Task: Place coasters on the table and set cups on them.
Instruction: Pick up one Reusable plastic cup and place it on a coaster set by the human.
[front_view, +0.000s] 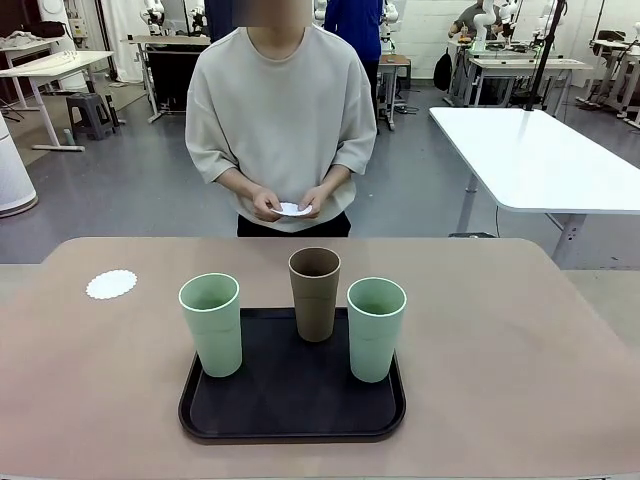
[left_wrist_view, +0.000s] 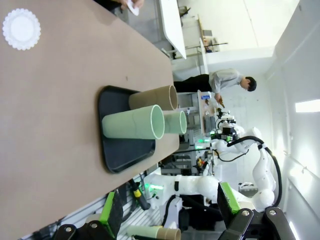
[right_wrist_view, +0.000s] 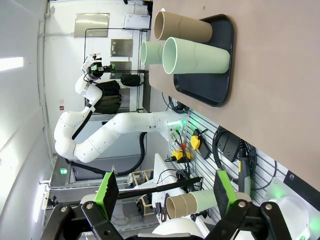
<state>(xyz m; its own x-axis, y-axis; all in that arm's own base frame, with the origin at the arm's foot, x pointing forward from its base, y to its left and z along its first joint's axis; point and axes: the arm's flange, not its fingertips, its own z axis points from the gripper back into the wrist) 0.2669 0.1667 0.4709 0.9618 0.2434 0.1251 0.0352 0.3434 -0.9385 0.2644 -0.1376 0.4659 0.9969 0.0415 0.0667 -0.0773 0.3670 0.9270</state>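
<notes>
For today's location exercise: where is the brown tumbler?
Front view, centre: the brown tapered matte tumbler stands at black tray's far edge, between two pale green tumblers.

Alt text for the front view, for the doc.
Three cups stand on a black tray near the front of the table: left green cup, brown cup farther back in the middle, right green cup. One white coaster lies on the table at far left, and a person across the table holds a small white paper piece.
</notes>
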